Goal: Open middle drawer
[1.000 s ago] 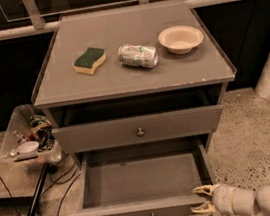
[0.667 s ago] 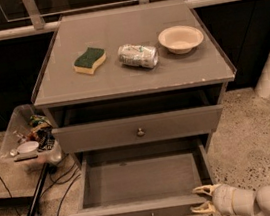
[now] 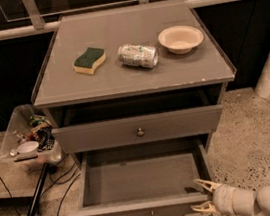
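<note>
Grey table (image 3: 120,79) w/ three drawer levels fills the ctr of the frame, seen from above and in front, on a speckled floor (image 3: 259,127). A dark gap shows directly under its top.

The middle drawer (image 3: 140,177), lower ctr, is pulled well out toward the camera. Its inside is bare and its front runs along the btm edge of the frame.

The top drawer (image 3: 103,134) sits just above it at frame ctr. Its flat grey front runs the full width of the table, w/ one small round metal knob (image 3: 140,132) at mid-front. Nothing touches it.

A clear plastic bin (image 3: 12,133), ctr left, rests on a low stand beside the table and holds a white cup and tangled odds and ends. Dark cables trail on the floor below it.

The white robot arm (image 3: 268,202) comes in from the lower right corner. Its end effector (image 3: 204,197) is spread wide and holds nothing. It is low down at the right front corner of the middle drawer, well below the knob on the top drawer. Contact w/ that corner can't be told.

On the table top, left to right:
- a green-and-yellow sponge (image 3: 89,60)
- a crushed silver can (image 3: 138,56) lying on its side, apart from the other two
- a shallow cream bowl (image 3: 181,38), upright, upper right
</note>
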